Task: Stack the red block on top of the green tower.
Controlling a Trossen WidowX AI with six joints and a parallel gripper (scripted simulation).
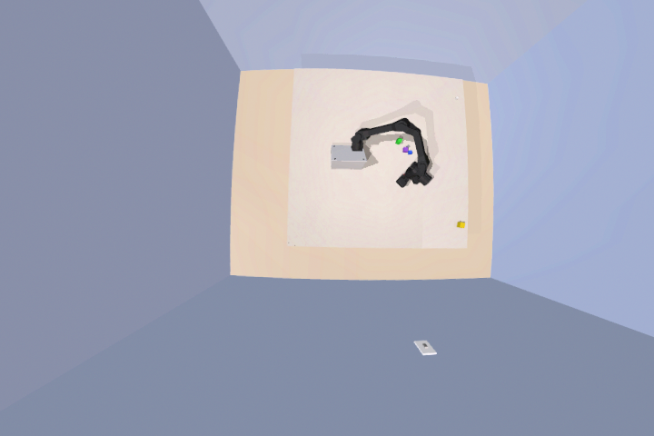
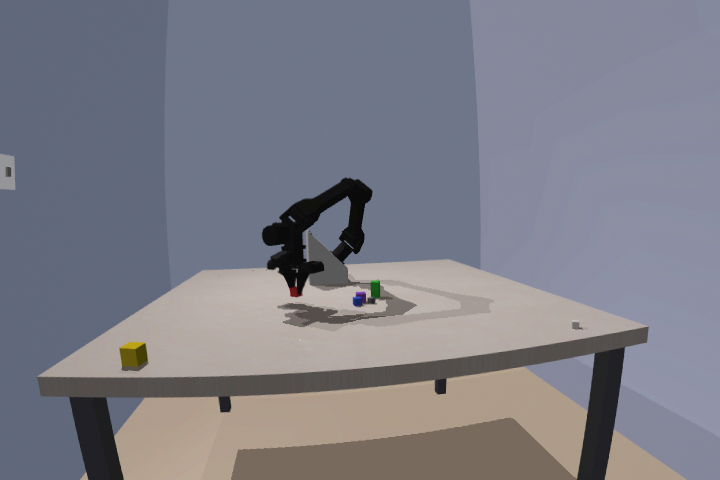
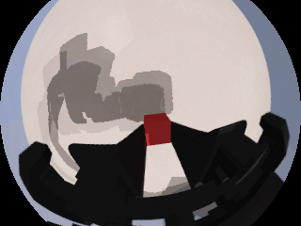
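Nearest the exterior camera, a yellow block (image 2: 133, 354) sits by the table's (image 2: 485, 350) front edge, well apart from the work. Farther in, the gripper (image 2: 294, 285) points straight down with its fingers drawn in to a narrow gap, pinching the red block (image 2: 294, 292) at their tips. The block looks lifted just clear of the tabletop, since its shadow falls separately below. Beyond and to the right in this view stand a blue block (image 2: 357, 301) and a purple block (image 2: 361, 296), then the upright green tower (image 2: 375, 289). The coming move turns on this: the tower lies sideways from the fingers, past the small blocks, its long axis vertical, so the block must rise above its top. The wrist view shows the red block (image 3: 157, 128) between the fingertips but no tower; the top view shows the tower (image 1: 399, 141) while the arm hides the red block.
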